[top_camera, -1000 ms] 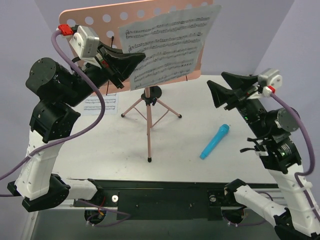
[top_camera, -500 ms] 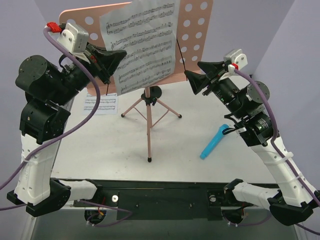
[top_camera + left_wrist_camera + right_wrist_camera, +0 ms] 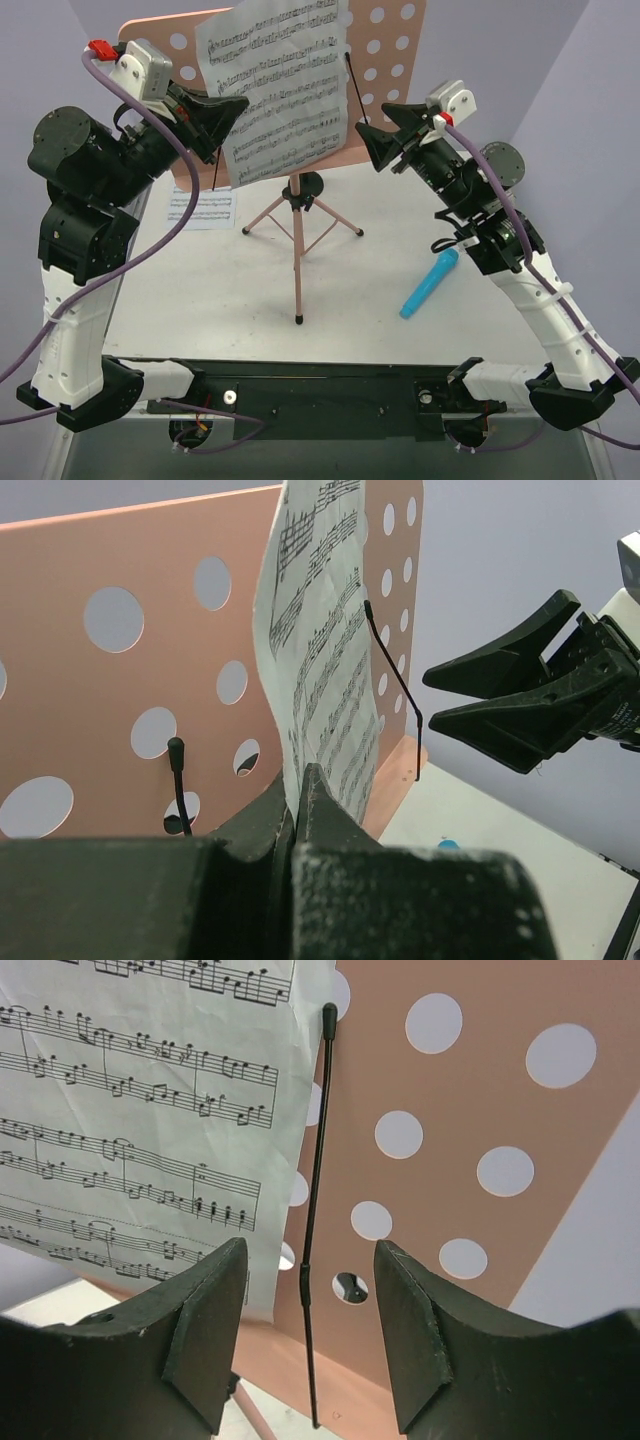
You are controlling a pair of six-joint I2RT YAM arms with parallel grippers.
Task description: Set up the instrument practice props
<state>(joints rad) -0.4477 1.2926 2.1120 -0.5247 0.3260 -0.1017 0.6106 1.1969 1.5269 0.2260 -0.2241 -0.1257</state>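
Left pincer point(image 3: 238, 110) pinches one sheet-music page point(image 3: 285, 85) upright before the pink desk point(image 3: 480, 1100), which sits atop one tripod point(image 3: 297, 240). Right pincer point(image 3: 310, 1260) is spread, just short of the right page-holder point(image 3: 318, 1160) and touching neither finger. Page-holders: two, with the left page-holder point(image 3: 180, 780) beside the left pincer. Pages: two, with the second page point(image 3: 200, 208) flat on the surface point(image 3: 220, 300).
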